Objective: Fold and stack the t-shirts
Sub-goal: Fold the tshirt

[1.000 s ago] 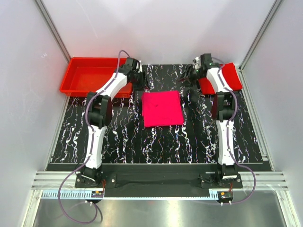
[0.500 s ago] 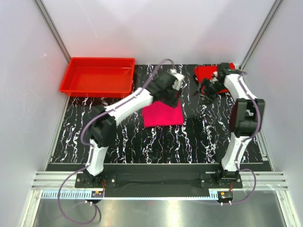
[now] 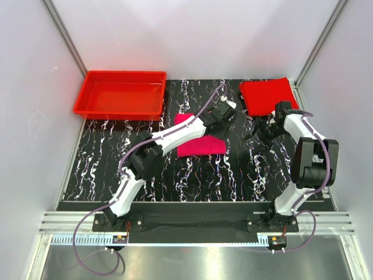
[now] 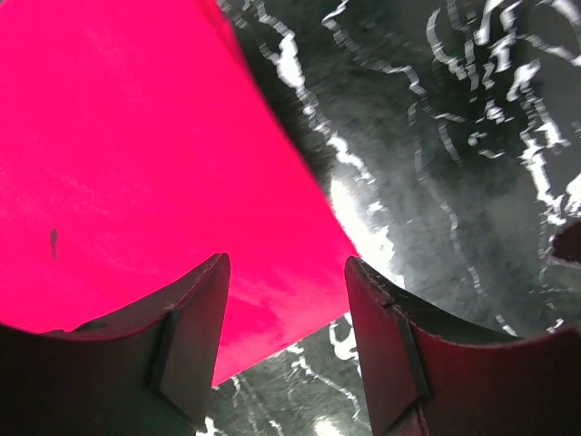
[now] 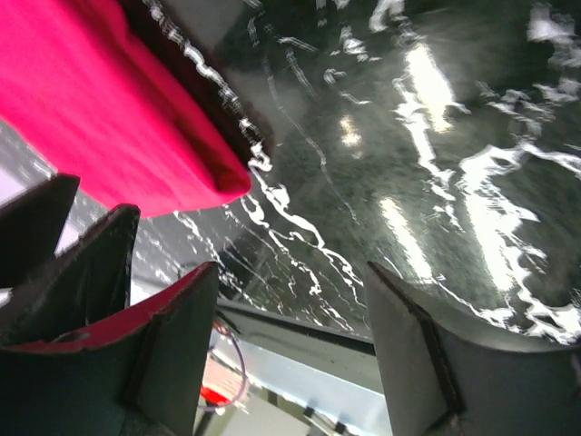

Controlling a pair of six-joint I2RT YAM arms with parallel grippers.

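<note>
Left arm [image 3: 169, 135] stretched out diagonally across the pink shirt [image 3: 204, 146], wrist over its right side. The left fingers [image 4: 211, 291] are spread and hold nothing, and the shirt's near edge runs under the gap between them. Right arm [image 3: 312, 154] folded tight at the elbow; right fingers [image 5: 192, 304] also spread and empty, over bare desk [image 3: 245, 169] just right of the pink shirt, whose folded corner shows off to one side in the wrist view. Red shirt [image 3: 268, 95] lies folded flat, to the far right of the pink shirt and apart from it.
</note>
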